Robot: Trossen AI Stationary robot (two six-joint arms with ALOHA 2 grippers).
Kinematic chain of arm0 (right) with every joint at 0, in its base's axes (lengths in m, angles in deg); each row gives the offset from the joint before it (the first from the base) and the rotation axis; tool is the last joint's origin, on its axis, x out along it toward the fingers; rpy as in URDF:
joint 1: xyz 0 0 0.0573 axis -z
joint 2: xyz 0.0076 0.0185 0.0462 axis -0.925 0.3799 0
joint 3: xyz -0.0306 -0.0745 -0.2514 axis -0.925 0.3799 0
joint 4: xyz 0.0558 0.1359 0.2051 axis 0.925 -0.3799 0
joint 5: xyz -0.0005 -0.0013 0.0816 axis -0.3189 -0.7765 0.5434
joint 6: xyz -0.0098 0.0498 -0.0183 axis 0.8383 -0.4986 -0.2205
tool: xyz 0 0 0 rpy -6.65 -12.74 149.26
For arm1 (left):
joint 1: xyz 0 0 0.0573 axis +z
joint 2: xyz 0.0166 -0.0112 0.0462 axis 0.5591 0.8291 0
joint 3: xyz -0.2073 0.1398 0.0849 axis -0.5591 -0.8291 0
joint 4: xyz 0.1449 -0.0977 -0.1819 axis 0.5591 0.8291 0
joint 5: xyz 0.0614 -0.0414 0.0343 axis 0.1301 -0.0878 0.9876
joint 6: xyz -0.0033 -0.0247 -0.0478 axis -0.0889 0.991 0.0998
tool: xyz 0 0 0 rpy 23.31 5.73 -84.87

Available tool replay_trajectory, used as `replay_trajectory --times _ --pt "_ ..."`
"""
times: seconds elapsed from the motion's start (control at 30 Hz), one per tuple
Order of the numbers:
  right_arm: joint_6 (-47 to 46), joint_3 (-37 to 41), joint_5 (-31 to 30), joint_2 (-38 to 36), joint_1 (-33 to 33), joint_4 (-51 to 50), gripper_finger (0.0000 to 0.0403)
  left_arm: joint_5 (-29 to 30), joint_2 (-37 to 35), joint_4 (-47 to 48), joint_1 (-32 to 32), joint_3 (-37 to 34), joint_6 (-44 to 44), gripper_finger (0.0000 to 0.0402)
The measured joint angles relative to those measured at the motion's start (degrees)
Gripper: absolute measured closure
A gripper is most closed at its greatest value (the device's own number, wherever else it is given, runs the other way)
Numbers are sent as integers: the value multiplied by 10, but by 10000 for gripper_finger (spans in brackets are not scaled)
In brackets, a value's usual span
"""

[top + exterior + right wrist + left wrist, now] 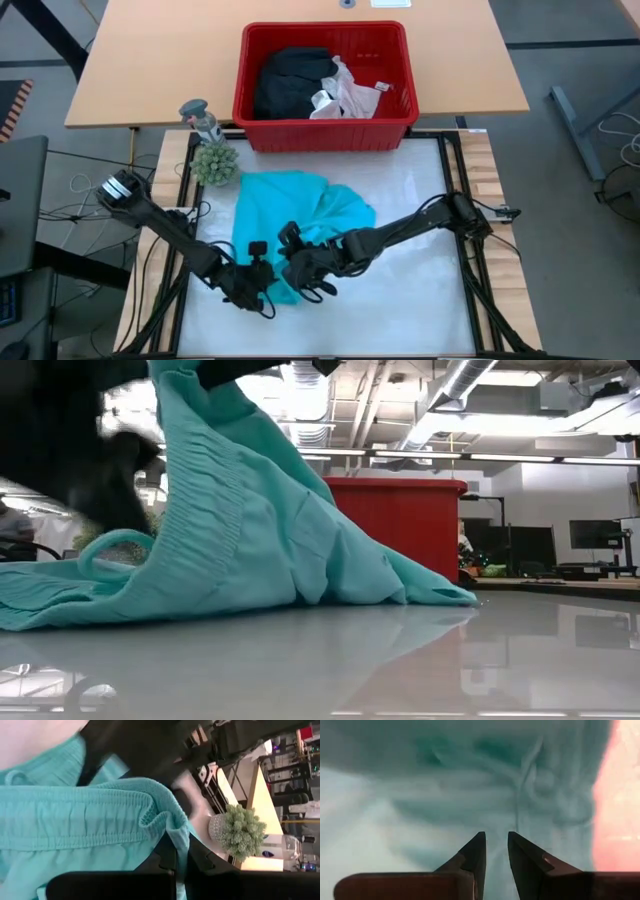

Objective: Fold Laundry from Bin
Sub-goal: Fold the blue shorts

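The teal garment [290, 210] lies crumpled on the white table top, left of centre. In the low view one side of the teal garment [250, 530] is drawn up like a tent. My right gripper [305, 268] is shut on its elastic waistband [100, 815]. My left gripper [262, 290] is at the garment's near left edge, its fingers [475, 852] only a narrow gap apart against teal cloth. The red bin [325, 130] stands at the far edge and holds a black garment [290, 80] and white cloth [345, 95]. My left gripper has teal cloth [495, 827] at its fingertips, at the garment's near left edge [278, 293]. It comes slanting down from the table's left. Blur hides which part and how many layers. My right gripper pinches the bunched end of the waistband [172, 822] between its two fingers. It comes slanting down from the table's right. That end is lifted, and the cloth hangs slack from it to the table [60, 605].
A small potted plant [213, 162] and a glass object [200, 115] stand at the far left, between the bin and the garment. The right third of the white table top [420, 250] is bare. A wooden table [130, 70] lies beyond.
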Motion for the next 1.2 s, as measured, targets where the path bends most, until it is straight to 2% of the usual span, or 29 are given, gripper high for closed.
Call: replay_trajectory --times 0.13,0.27,0.43,0.53,0.63,0.8,1.2 --pt "-1 0 3 0 -1 -11 373 35 -44 153 -28 26 95 331" --pt "-12 0 2 0 0 -25 373 75 -55 239 -68 -5 219 331" --pt "-9 0 2 0 0 -25 373 72 -54 213 -80 -66 300 331" --pt "-9 0 1 0 -1 -26 373 70 -54 174 -80 -95 319 331" --pt "-10 0 0 0 -2 -25 373 63 -54 93 -70 -134 291 331" --pt "-12 0 -4 0 -9 -26 373 44 -54 -43 -17 -186 214 331" --pt "-14 0 -51 -2 -23 -14 373 -47 -49 -216 115 -192 -22 331"
